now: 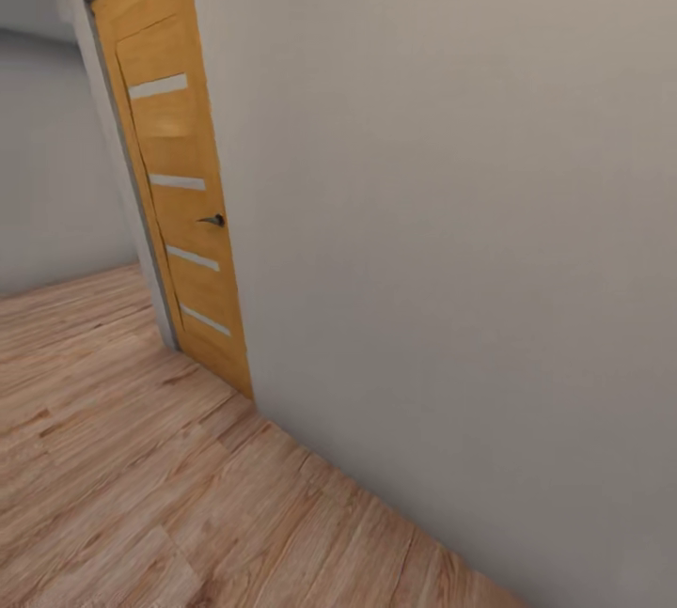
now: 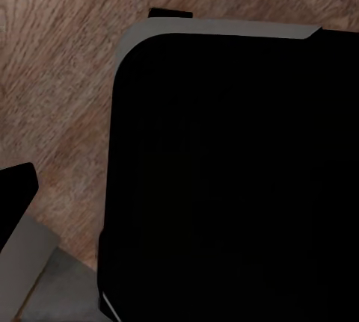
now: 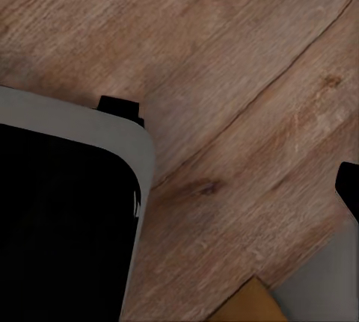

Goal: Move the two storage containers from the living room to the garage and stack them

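The storage containers are out of view. In the head view I face a plain white wall [image 1: 451, 241] in a hallway, with an orange wooden door [image 1: 179, 176] shut at its left end, over a light wood plank floor [image 1: 122, 476]. Both wrist views look straight down at the plank floor [image 3: 239, 75] and at a corner of my own black base with its grey rim [image 2: 217, 180] [image 3: 60, 210].
The white wall runs close along my right side, from the door down to the near right. Open plank floor stretches to the left and ahead, toward a second white wall [image 1: 47, 166] at the far left. The door's dark handle [image 1: 214, 220] faces me.
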Controlling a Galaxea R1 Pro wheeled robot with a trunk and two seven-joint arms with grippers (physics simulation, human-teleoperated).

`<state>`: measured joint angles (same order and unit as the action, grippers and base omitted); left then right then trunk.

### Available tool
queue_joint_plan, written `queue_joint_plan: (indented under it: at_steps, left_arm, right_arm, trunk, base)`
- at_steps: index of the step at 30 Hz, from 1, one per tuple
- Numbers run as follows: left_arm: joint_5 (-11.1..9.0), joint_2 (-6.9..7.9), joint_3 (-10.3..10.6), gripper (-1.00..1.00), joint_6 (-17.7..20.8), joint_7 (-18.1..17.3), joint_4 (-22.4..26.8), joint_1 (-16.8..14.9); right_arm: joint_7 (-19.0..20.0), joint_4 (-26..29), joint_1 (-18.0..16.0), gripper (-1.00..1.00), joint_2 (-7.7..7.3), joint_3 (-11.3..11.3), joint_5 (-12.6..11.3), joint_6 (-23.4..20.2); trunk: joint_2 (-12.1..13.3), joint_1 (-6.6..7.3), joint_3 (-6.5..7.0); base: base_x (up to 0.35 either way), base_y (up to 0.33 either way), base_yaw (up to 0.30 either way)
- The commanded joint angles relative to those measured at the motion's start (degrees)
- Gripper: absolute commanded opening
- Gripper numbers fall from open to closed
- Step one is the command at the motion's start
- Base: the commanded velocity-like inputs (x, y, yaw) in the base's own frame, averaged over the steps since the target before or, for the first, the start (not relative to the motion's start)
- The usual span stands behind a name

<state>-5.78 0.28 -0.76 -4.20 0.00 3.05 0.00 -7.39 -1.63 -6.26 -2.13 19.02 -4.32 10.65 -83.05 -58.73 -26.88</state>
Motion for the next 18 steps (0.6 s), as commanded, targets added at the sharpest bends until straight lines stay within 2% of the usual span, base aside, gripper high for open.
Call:
queue_joint_plan:
  at_steps: [1,7,15,18]
  left_arm:
    - [-0.5,-0.01,0.0,1.0,-0.1,0.0,0.0,0.0]
    - [-0.2,0.03,0.3,1.0,-0.2,-0.1,0.0,0.0]
    - [0.2,1.27,0.6,1.0,-0.2,0.0,0.1,0.0]
    - [0.3,1.29,0.6,1.0,-0.2,0.0,0.0,0.0]
  right_arm:
    - [-0.1,-0.2,-0.1,1.0,0.02,0.5,-0.5,0.3]
    - [-0.1,-0.2,-0.1,1.0,0.02,0.4,-0.7,0.3]
    - [-0.1,-0.2,-0.1,1.0,0.02,0.4,-0.7,0.3]
    - [0.2,-0.2,-0.1,1.0,0.08,0.4,-0.5,0.0]
  trunk:
    - [0.0,0.0,-0.05]
    - [0.0,0.0,-0.05]
    - [0.0,0.0,-0.05]
    - [0.0,0.0,-0.05]
  base:
    - [0.037,0.0,0.276]
    - [0.006,0.0,0.278]
    - [0.0,0.0,0.281]
    - [0.0,0.0,0.282]
